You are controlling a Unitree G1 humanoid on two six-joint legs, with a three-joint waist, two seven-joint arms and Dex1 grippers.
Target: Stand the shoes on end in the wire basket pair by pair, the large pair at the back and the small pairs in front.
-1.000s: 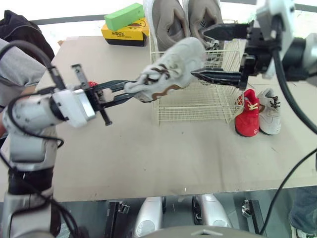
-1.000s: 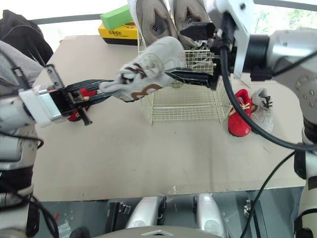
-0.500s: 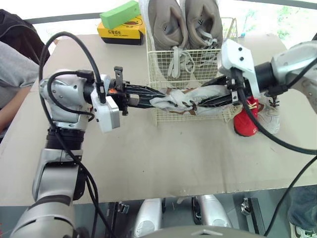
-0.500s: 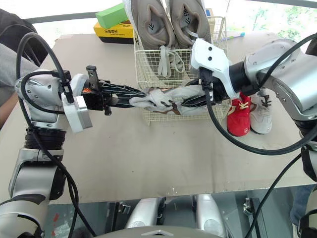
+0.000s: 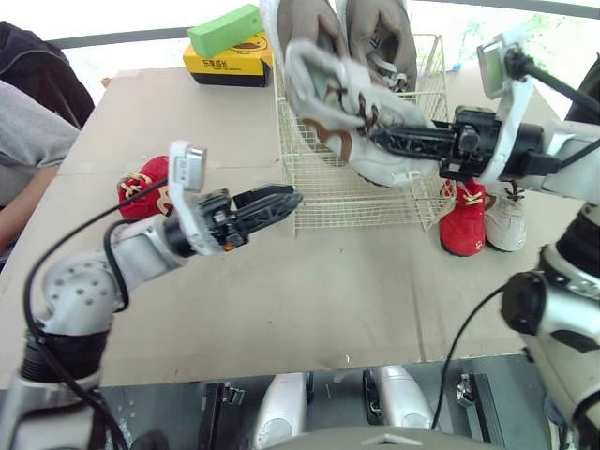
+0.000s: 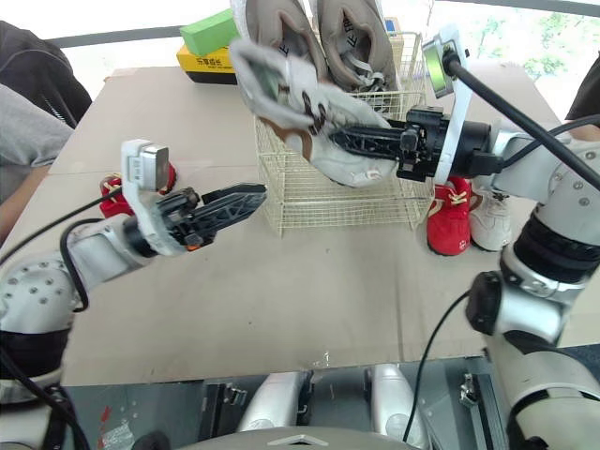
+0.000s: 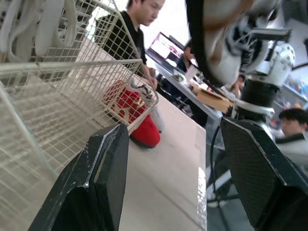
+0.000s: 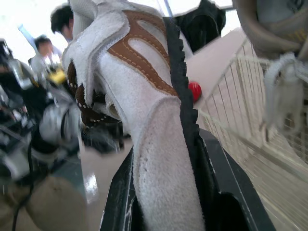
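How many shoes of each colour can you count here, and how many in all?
taupe shoes, standing in the wire basket: 2
red shoes: 2
cream shoe, held in the right gripper: 1
pale grey shoe: 1
Total: 6

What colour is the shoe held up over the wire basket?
The small suede shoe is cream with brown patches; the right wrist view shows it best.
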